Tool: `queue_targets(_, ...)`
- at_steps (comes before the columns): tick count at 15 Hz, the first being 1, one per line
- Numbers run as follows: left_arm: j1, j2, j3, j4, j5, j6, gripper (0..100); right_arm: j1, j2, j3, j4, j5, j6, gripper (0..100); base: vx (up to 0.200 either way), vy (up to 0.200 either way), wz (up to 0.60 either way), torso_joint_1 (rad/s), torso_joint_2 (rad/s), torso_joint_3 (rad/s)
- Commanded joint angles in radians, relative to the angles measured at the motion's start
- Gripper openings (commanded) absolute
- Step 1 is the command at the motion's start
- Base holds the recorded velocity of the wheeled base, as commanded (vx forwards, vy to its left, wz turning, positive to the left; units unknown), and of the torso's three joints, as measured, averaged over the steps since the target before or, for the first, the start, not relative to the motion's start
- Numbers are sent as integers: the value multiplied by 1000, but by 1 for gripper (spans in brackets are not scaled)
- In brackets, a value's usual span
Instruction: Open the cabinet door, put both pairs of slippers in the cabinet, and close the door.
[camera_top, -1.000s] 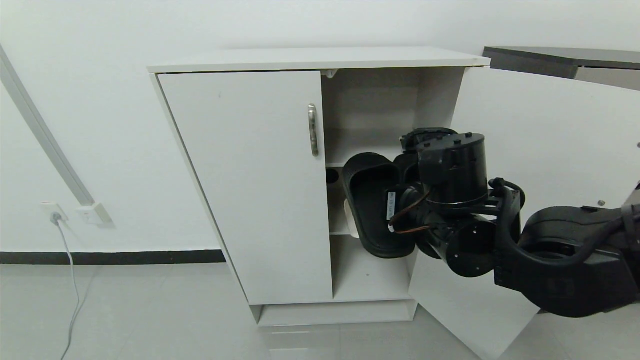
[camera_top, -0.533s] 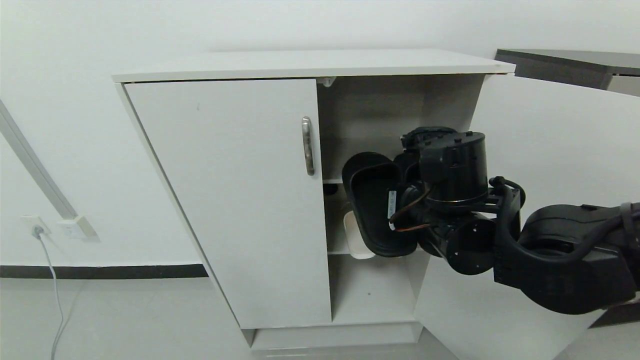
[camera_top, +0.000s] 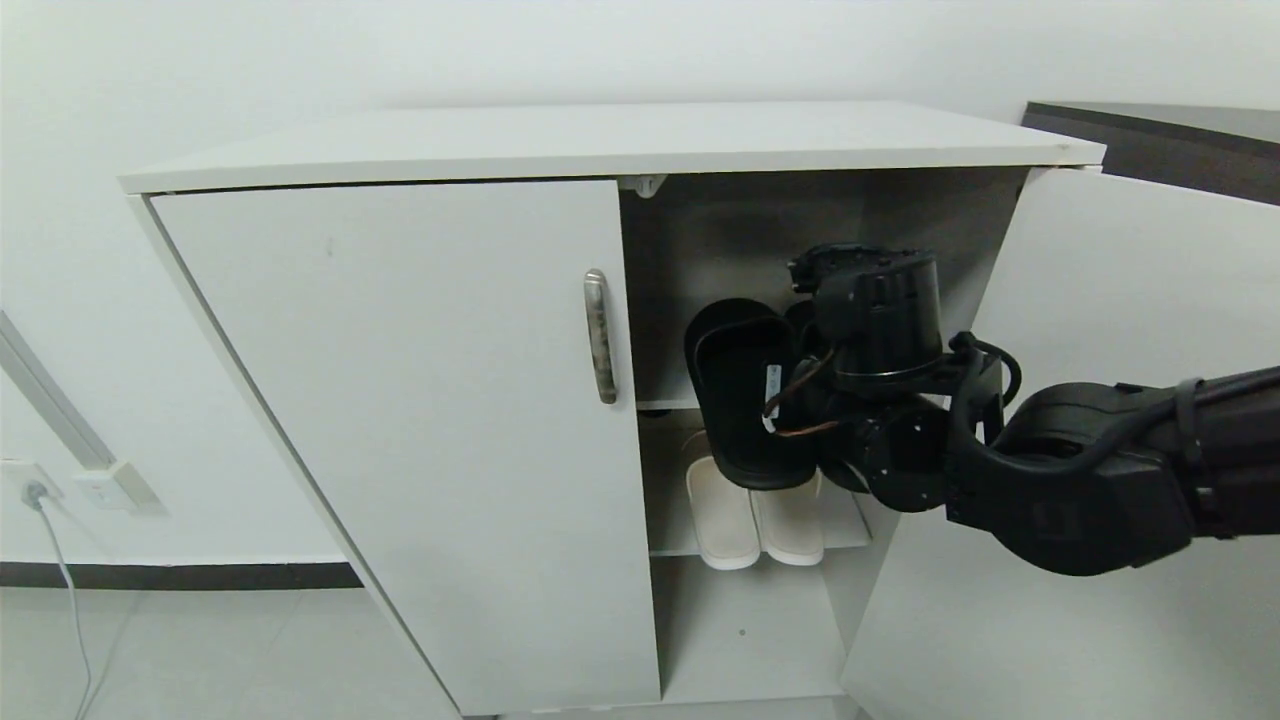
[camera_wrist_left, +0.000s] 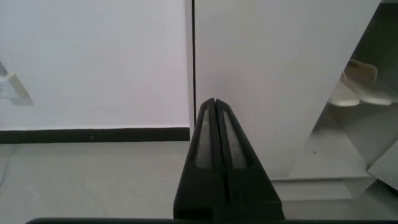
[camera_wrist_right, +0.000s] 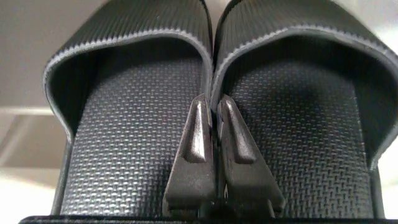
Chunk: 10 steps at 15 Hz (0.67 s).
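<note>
A: While the right claw (camera_wrist_right: 215, 109) pinches the black slippers (camera_top: 745, 400) together at the open half of the cabinet (camera_top: 600, 140), what matters?

B: Level them over the shelf (camera_top: 652, 405) above the white slippers (camera_top: 755, 515), push deep, then release. Left claw (camera_wrist_left: 215, 106) hangs clenched, empty.

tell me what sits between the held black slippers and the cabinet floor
A pair of white slippers on a shelf, directly under the black slippers that the right gripper holds and above the cabinet floor; the head view shows it.
</note>
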Motion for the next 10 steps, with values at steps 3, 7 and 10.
queue_targets(3,0,1,0,0,0,-1,0,-58,102,-157,70,20,-1,0,0,0,0,0,0,0)
queue_targets(7,0,1,0,0,2,-3,0,-105,194,-332,160,47,-1,0,0,0,0,0,0,0)
queue_targets(10,0,1,0,0,3,-3,0,-122,210,-361,159,119,0,0,0,0,0,0,0,0)
